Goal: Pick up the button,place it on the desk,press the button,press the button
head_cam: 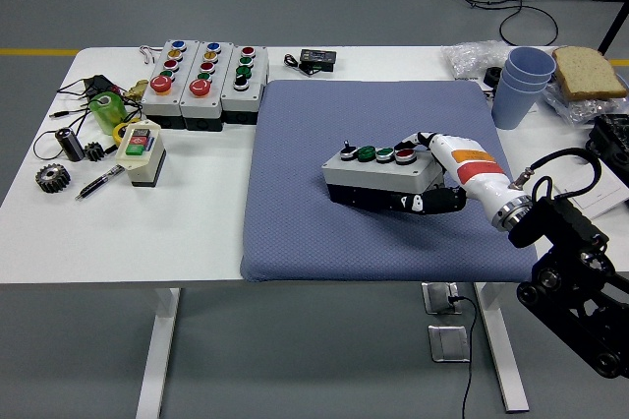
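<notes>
Over the blue mat point(305, 144), right hand point(437, 178) grips button box point(381, 176).

five button boxes point(382, 175), two gears point(51, 178), stacked cups point(521, 86)

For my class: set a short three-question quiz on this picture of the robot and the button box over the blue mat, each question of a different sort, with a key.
1. True or false: the right hand grips the button box.
2. What is the box held over? A) blue mat B) bare white table C) blue cups
3. Fill in: the bread slice lies at the table's far ____ corner.

Key: 1 true; 2 A; 3 right.
</notes>
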